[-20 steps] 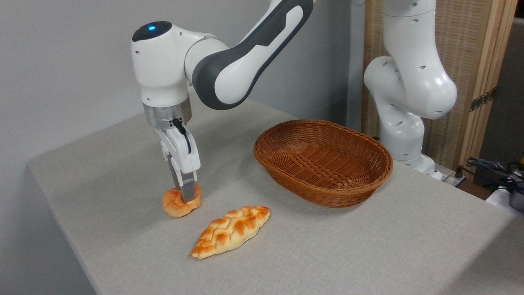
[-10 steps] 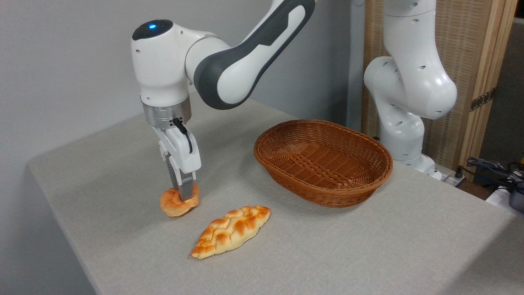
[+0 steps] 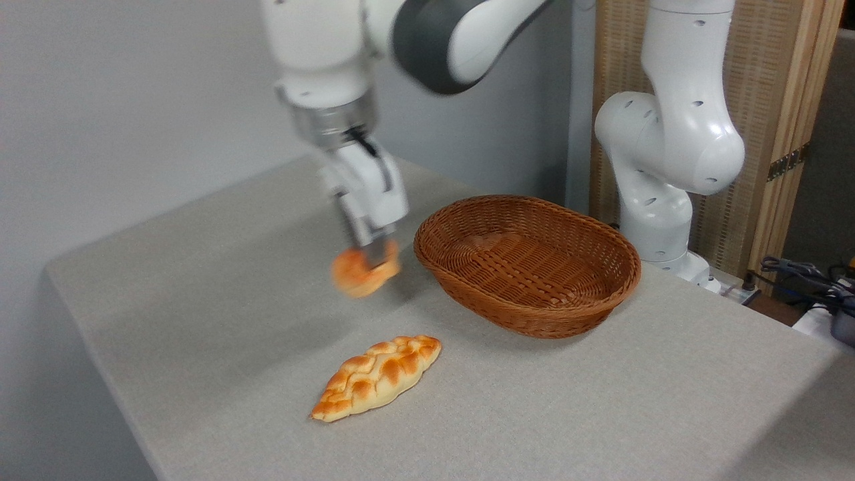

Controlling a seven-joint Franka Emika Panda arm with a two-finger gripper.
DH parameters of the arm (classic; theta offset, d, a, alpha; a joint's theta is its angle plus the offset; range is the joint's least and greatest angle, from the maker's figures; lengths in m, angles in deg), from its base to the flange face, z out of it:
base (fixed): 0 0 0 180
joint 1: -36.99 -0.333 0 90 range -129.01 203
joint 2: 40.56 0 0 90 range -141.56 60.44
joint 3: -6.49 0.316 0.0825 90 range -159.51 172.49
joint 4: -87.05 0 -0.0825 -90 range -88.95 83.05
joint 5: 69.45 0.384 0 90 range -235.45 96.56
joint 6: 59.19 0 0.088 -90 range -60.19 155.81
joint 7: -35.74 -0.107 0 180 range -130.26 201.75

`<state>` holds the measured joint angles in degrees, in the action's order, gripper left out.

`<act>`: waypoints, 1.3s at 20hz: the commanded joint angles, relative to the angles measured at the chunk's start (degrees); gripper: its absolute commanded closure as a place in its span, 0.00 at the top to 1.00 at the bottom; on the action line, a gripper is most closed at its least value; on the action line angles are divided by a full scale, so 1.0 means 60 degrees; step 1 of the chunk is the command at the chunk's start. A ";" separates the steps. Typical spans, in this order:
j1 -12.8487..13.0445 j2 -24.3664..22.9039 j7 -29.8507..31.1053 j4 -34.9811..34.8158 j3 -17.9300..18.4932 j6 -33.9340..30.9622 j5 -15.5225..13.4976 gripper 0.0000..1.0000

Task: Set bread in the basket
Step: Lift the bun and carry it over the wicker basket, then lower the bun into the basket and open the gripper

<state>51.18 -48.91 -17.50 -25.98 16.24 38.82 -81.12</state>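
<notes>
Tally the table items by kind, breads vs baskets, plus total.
Breads: 2, the bun held in the gripper above the table, and the braided loaf lying on the table
Baskets: 1, the wicker basket, nothing in it
Total: 3

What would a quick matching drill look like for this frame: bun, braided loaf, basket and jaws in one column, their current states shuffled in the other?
Things:
1. bun
2. braided loaf
3. basket
4. gripper

States:
A. lying flat on the table
B. jaws closed on a piece of bread
C. held in the air, blurred, just left of the wicker rim
D. sitting on the table with nothing inside

Pairs: 1-C, 2-A, 3-D, 4-B
</notes>
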 commanded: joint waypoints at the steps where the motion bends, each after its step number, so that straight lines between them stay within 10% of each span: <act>1: 0.1119 -0.1710 -0.1307 -0.1284 0.1289 -0.1115 0.0172 0.26; 10: 0.4210 -0.3194 -0.1176 -0.3483 0.2214 -0.1131 0.1444 0.39; 14: 0.4227 -0.3180 -0.1205 -0.3719 0.2214 -0.0955 0.1564 0.46; 20: 0.4372 -0.3004 -0.1278 -0.4143 0.2214 -0.0296 0.1564 0.97; 26: 0.4388 -0.2872 -0.1278 -0.4174 0.2214 -0.0310 0.1564 1.00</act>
<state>76.59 -66.39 -24.80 -50.87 28.66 36.31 -72.63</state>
